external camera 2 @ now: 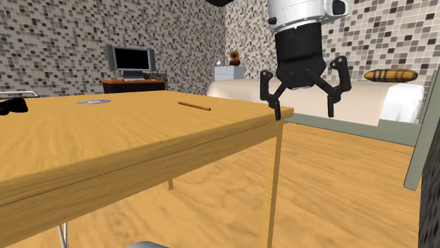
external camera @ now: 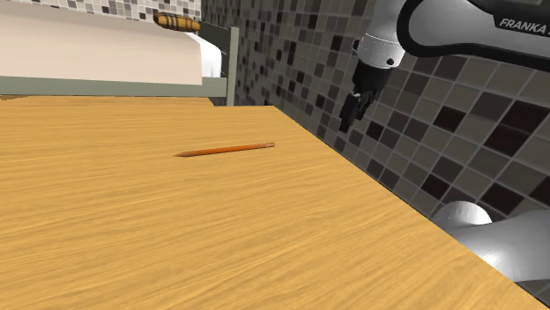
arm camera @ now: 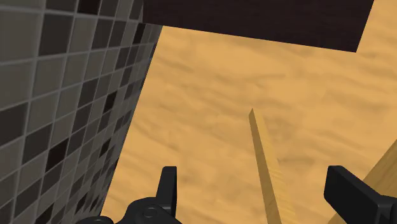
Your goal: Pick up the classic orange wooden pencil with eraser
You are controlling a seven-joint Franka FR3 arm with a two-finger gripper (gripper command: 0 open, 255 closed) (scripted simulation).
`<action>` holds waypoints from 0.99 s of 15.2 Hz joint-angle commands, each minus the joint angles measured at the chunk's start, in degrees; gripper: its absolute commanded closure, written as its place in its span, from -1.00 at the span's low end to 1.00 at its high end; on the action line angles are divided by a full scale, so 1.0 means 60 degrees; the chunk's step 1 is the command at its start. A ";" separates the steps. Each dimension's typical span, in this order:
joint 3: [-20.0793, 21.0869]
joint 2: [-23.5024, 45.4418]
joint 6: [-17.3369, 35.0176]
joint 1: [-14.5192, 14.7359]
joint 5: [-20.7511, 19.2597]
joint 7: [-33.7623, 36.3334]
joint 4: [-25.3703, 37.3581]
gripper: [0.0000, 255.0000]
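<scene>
White capitals reading "FRANKA" (external camera: 524, 24) run along the arm's upper link at the shoulder view's two o'clock corner, the word cut by the picture's edge. The black gripper (external camera: 353, 113) hangs released, its fingers spread wide with nothing between them, off the side of the table (external camera: 132, 238) and against the mosaic-tiled wall (external camera: 423, 132). The orange pencil (external camera: 226, 150) lies flat on the light wood-grain tabletop, well apart from the gripper, which sits at about two o'clock from it. Its dark point faces nine o'clock and its blunt end three o'clock. In the second exterior view the pencil (external camera 2: 194, 106) rests near the table's (external camera 2: 106, 141) far edge, at about nine o'clock from the gripper (external camera 2: 304, 111). The table's corner and its leg (external camera 2: 271, 183) stand between them, and the fingertips hang about level with the tabletop, out over the floor. The wrist view looks down past the open gripper (arm camera: 257, 191) at the wooden floor, with the table leg (arm camera: 270, 172) rising between the fingers and the tiled wall (arm camera: 57, 95) close beside one of them. Beyond the table stand a bed (external camera 2: 352, 98) with a striped brown bolster (external camera 2: 390, 75), a small white cabinet (external camera 2: 230, 70), and a dark-screened television (external camera 2: 132, 58) on a low orange unit (external camera 2: 134, 84). A flat disc (external camera 2: 93, 102) and a black object (external camera 2: 13, 106) lie on the tabletop at nine o'clock from the pencil.
</scene>
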 commanded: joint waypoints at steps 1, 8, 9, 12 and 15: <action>0.0000 0.0000 0.0000 0.0000 0.0000 0.0000 0.0000 -1.00; 0.0621 0.1643 0.0382 0.1043 0.0126 -0.1375 0.1387 -1.00; 0.0718 0.1854 0.0413 0.1183 0.0139 -0.1570 0.1583 -1.00; 0.1022 0.2452 0.0479 0.1592 0.0170 -0.2152 0.2162 -1.00; 0.1343 0.2999 0.0509 0.1988 0.0189 -0.2727 0.2721 -1.00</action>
